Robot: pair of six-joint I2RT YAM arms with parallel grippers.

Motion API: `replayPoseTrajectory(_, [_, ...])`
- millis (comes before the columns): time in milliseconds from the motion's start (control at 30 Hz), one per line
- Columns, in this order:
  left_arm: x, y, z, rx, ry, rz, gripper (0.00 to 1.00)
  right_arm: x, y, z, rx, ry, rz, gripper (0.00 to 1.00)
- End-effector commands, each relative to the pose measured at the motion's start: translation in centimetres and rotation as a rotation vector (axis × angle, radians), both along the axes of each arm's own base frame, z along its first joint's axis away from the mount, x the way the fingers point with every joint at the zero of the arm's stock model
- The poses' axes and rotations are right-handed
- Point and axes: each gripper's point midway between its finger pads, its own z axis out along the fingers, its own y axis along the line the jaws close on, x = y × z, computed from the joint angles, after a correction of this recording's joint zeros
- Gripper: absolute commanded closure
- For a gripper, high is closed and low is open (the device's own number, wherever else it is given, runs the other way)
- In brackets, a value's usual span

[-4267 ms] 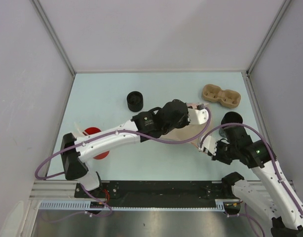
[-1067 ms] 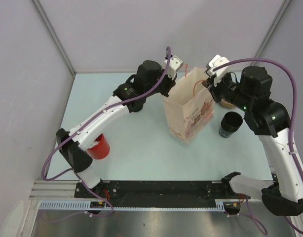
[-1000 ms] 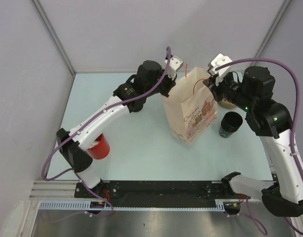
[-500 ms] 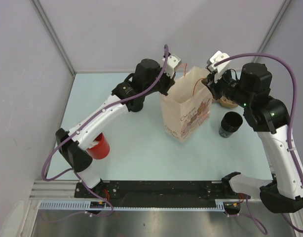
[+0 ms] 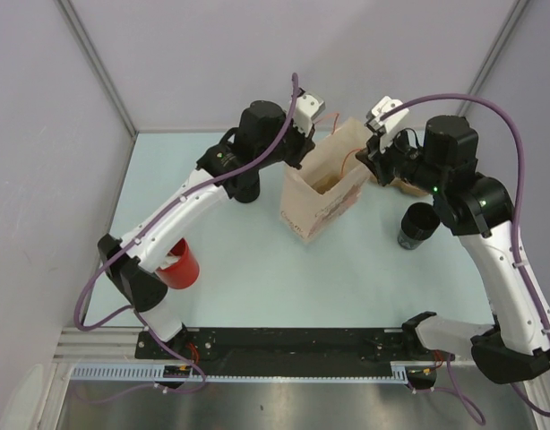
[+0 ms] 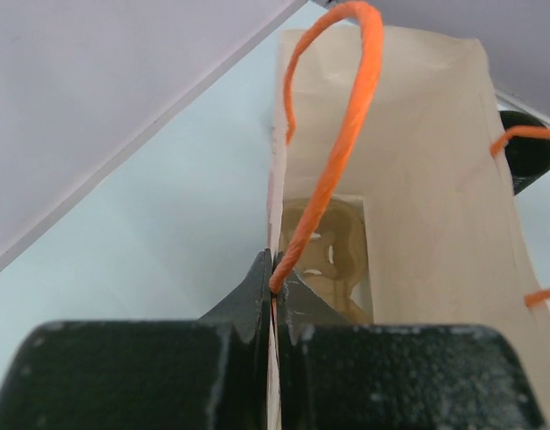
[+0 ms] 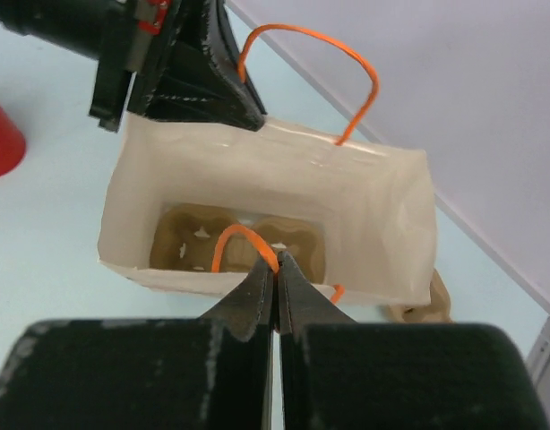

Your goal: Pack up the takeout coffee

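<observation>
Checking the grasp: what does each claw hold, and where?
Both pinch the top rim of the paper bag where its orange handles attach: left claw one side, right claw the opposite.

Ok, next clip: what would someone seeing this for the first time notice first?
The paper bag, mid-table toward the back, pulled open between the left gripper and right gripper, each shut on an opposite rim. A moulded cup carrier lies at its bottom. A red cup stands near the left arm's base, a black cup right of the bag.

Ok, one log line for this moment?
left gripper: shut on bag rim | right gripper: shut on opposite rim | bag: held open | cup carrier: inside bag
</observation>
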Motion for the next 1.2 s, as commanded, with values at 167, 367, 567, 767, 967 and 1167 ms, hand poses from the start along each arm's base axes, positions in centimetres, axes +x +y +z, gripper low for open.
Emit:
replayPoseTrajectory(167, [0.3, 1.9, 8.0, -0.104, -0.165, 0.065, 1.00, 1.2, 0.4, -0.1, 0.047, 0.049, -0.043, 1.00])
replayPoseTrajectory(367, [-0.2, 0.9, 4.9, -0.104, -0.074, 0.005, 1.00, 1.3, -0.6, 1.6, 0.077, -0.056, -0.060, 1.00])
replayPoseTrajectory(567, [-0.5, 1.1, -8.6, 0.051, 0.084, 0.003, 0.94, 2.1, 0.8, -11.4, -0.147, 0.270, 0.008, 1.00])
replayPoseTrajectory(767, [0.6, 1.2, -3.4, -0.011, 0.016, 0.010, 0.87, 3.0, 0.7, -6.3, -0.034, 0.112, -0.037, 1.00])
replayPoseTrajectory(967, [0.7, 1.1, -0.6, -0.048, -0.015, 0.008, 0.86, 2.9, -0.1, -4.1, -0.001, 0.069, -0.058, 1.00])
replayPoseTrajectory(1167, [1.4, 1.3, 1.0, -0.058, -0.048, 0.028, 0.85, 2.5, -0.7, -2.4, 0.030, 0.021, -0.072, 1.00])
